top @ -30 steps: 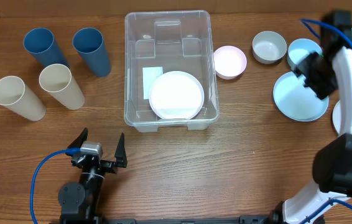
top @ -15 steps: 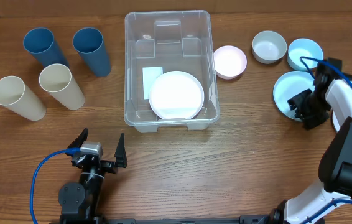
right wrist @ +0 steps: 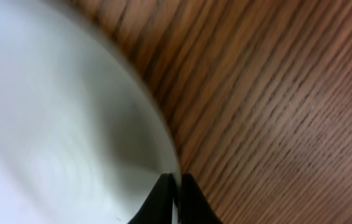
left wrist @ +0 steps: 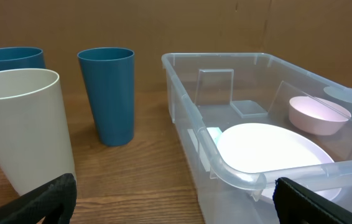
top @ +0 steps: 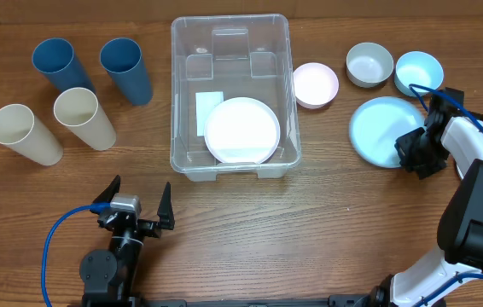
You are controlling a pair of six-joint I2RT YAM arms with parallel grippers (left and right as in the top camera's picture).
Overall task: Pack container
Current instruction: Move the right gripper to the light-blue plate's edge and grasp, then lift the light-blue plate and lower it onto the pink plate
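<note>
dragging light blue plate point(top: 382, 128) toward container point(top: 176, 102) | right jaws pinching rim

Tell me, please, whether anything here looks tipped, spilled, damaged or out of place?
Nothing stands out. The cups stand upright, the white plate lies flat in the container, and the right claw pinches the light blue plate by its rim. No spills or damage.

A: How many cups?
B: Four: two blue cups point(top: 54, 61) point(top: 125, 66), two cream cups point(top: 20, 130) point(top: 80, 116).
A: Bowls, plates?
B: A pink bowl point(top: 315, 83), a grey bowl point(top: 369, 63), a pale blue bowl point(top: 418, 72); two white plates point(top: 241, 130), a pale blue plate point(top: 382, 130); one container point(top: 229, 20).
</note>
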